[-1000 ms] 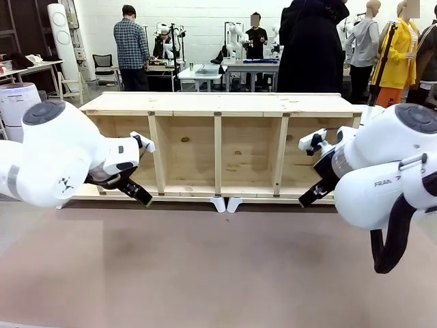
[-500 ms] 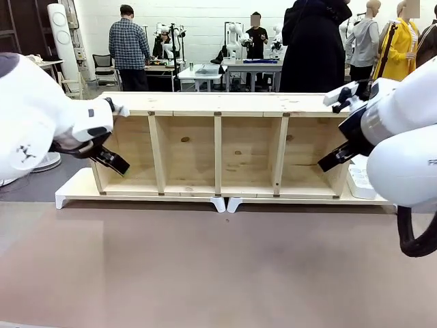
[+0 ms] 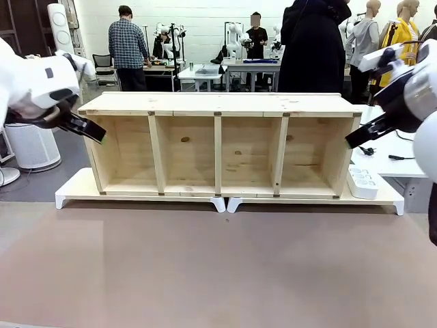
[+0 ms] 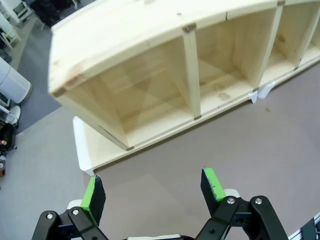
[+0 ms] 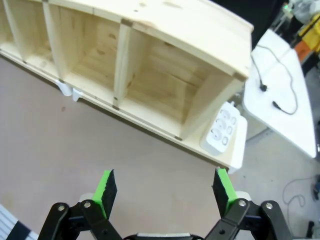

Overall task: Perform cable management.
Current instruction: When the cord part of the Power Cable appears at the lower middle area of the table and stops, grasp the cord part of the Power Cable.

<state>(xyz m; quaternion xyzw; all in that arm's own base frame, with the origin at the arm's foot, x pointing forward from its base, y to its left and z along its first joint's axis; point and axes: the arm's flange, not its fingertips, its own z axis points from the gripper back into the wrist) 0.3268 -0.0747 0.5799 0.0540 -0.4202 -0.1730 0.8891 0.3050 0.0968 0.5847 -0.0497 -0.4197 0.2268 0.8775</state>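
1. The left pincer (image 4: 152, 189) hangs released, its green pads (image 4: 93, 194) wide apart and holding nothing, above the brown tabletop (image 4: 210, 140).
2. The right pincer (image 5: 165, 186) is also released and empty over that tabletop.
3. Ahead of both pincers stands the wooden shelf (image 3: 218, 102), its open side toward them. The left pincer faces its left end, the right pincer its right end.
4. Beyond the right pincer, just beside the shelf's end, a white power strip (image 5: 223, 131) lies on the white base board (image 3: 75, 190).
5. Farther past the right pincer, well apart from it, the cable (image 5: 263, 87) lies loose with its plug on a white tabletop (image 5: 287, 125).
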